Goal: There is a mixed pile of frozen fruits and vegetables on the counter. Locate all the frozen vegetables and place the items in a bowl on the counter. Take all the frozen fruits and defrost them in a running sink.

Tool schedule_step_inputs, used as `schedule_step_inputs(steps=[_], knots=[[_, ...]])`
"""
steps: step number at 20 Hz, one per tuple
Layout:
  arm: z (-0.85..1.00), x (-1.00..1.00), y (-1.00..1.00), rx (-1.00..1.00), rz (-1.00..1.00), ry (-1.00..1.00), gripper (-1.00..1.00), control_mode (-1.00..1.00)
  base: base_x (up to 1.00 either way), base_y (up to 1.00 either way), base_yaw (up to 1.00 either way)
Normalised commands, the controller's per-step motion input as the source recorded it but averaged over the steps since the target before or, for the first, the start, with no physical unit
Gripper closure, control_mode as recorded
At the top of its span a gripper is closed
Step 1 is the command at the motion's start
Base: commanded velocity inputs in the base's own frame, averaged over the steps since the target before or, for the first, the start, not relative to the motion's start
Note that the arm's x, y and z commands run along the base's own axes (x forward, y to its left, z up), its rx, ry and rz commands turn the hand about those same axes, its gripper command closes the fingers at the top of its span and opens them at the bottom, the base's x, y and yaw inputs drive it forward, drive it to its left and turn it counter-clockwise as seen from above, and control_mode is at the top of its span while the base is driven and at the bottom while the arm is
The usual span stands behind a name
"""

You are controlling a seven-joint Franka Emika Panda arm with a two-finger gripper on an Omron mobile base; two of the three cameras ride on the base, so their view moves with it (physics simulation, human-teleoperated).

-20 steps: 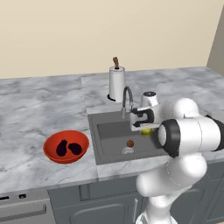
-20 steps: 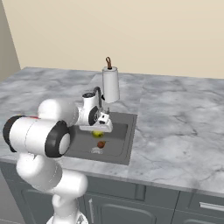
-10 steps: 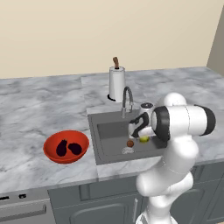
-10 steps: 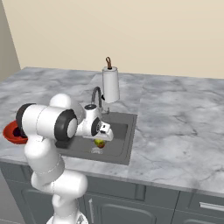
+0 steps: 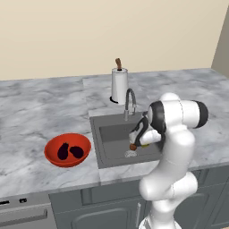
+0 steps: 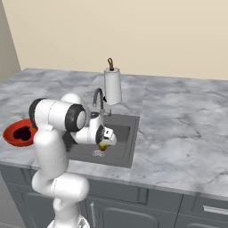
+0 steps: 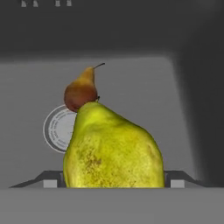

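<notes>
Gripper (image 7: 113, 186) pinching the yellow-green pear-shaped fruit (image 7: 113, 151) hangs low over the dark grey recessed sink (image 5: 112, 134), centre frame, above the small brown pear (image 7: 81, 90) by the round drain (image 7: 57, 127); judged next: release, then run the curved chrome faucet (image 5: 129, 102).

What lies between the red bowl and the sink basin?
Only bare marbled counter lies between the red bowl and the sink. The left base view shows this stretch plainly; nothing stands on it.

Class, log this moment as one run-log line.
pincer: holding yellow-green fruit | sink: brown pear by drain | red bowl: two eggplants
</notes>
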Motion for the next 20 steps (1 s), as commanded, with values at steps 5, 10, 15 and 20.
schedule_step_inputs(steps=[5,10,15,20], knots=[[-0.32,0.7,-0.09,0.0,0.0,0.01,1.0,-1.0,0.0,0.0,0.0],[-0.38,0.76,-0.12,0.0,0.0,0.03,1.0,-1.0,0.0,0.0,0.0],[-0.51,0.43,-0.07,0.0,0.0,0.13,1.0,-1.0,0.0,0.0,0.0],[-0.22,0.15,0.0,0.0,0.0,0.06,1.0,-1.0,0.0,0.0,0.0]])
